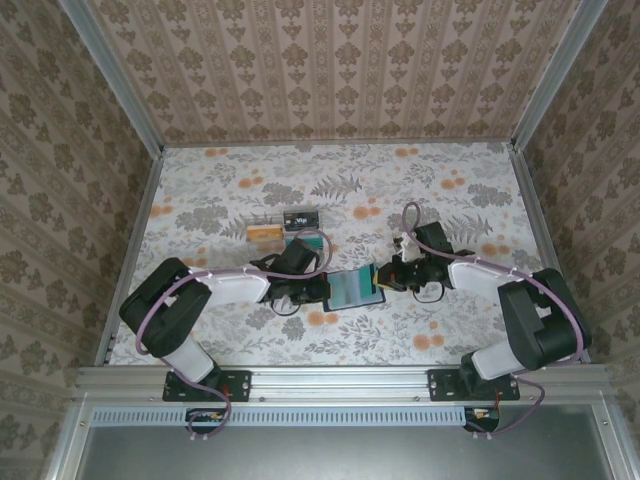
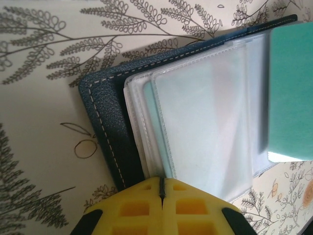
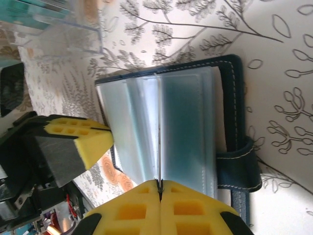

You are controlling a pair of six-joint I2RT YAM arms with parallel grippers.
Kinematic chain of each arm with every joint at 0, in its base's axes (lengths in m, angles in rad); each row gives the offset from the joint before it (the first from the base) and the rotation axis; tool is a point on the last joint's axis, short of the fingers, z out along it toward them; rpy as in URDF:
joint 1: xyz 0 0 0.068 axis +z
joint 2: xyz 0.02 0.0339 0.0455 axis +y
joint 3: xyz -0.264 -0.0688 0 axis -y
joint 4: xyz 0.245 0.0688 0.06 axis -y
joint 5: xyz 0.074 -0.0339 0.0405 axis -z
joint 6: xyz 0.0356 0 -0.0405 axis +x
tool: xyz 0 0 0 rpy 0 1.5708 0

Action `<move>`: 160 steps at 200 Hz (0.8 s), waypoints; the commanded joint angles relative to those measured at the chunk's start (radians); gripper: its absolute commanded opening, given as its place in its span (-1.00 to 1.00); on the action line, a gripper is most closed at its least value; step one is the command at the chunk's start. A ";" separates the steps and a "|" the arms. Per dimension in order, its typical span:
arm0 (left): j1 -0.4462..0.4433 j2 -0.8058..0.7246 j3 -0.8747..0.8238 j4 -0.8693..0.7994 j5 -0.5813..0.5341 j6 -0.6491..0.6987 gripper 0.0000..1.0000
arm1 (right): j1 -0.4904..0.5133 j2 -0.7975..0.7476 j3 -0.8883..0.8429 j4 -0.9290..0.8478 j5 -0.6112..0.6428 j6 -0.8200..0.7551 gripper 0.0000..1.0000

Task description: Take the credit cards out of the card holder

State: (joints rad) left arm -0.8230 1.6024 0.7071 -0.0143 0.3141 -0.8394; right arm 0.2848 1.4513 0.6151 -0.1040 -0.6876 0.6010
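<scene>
The navy card holder (image 1: 355, 288) lies open on the floral table between both grippers, its clear sleeves fanned out. My left gripper (image 1: 326, 290) is shut at the sleeves' left edge (image 2: 161, 182), pinching a sleeve next to the navy cover (image 2: 110, 122). Its yellow pads (image 3: 73, 139) appear in the right wrist view. My right gripper (image 3: 159, 183) is shut on a thin teal credit card standing edge-on. The sleeve to its right looks teal. The raised teal card (image 2: 293, 93) shows in the left wrist view.
A clear plastic box (image 1: 268, 233) with orange contents stands behind the left gripper, with a small black item (image 1: 301, 218) beside it. The box also shows at the upper left (image 3: 63, 24). Papered walls enclose the table on three sides.
</scene>
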 commanded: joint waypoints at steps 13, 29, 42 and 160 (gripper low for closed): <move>0.005 -0.130 0.042 -0.124 -0.060 0.010 -0.66 | -0.004 -0.089 -0.008 0.004 -0.049 0.025 -1.00; 0.007 -0.203 0.031 -0.083 -0.068 -0.012 -0.27 | -0.004 -0.122 -0.009 0.029 -0.068 0.047 -1.00; 0.013 -0.269 0.003 -0.009 -0.060 -0.047 -0.16 | -0.001 -0.146 -0.009 0.061 -0.082 0.073 -1.00; 0.070 -0.364 -0.107 0.475 0.130 -0.246 -0.26 | 0.102 -0.257 0.034 0.307 -0.124 0.203 -1.00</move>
State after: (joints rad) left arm -0.7509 1.2198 0.6071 0.3325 0.3832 -1.0454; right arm 0.3614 1.1847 0.6186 0.1352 -0.7689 0.7750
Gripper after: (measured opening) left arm 0.378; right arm 0.064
